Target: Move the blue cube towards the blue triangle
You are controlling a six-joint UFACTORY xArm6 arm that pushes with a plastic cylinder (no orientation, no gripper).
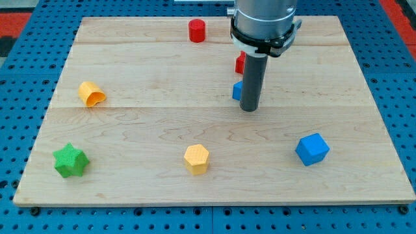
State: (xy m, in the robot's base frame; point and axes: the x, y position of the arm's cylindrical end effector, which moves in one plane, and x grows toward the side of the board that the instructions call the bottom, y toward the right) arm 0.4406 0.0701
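The arm carries no pincer; its tip (249, 108) stands beside a half-hidden blue block (237, 91), well apart from the blue cube (312, 149) on the wooden bench (143, 123). An off-centre push could spin the cube aside.

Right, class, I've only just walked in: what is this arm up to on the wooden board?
The arm's dark rod stands over the wooden board, my tip resting just right of a small blue block that the rod partly hides. A red block sits half hidden behind the rod. The blue cube lies apart from the tip, toward the view's bottom right.
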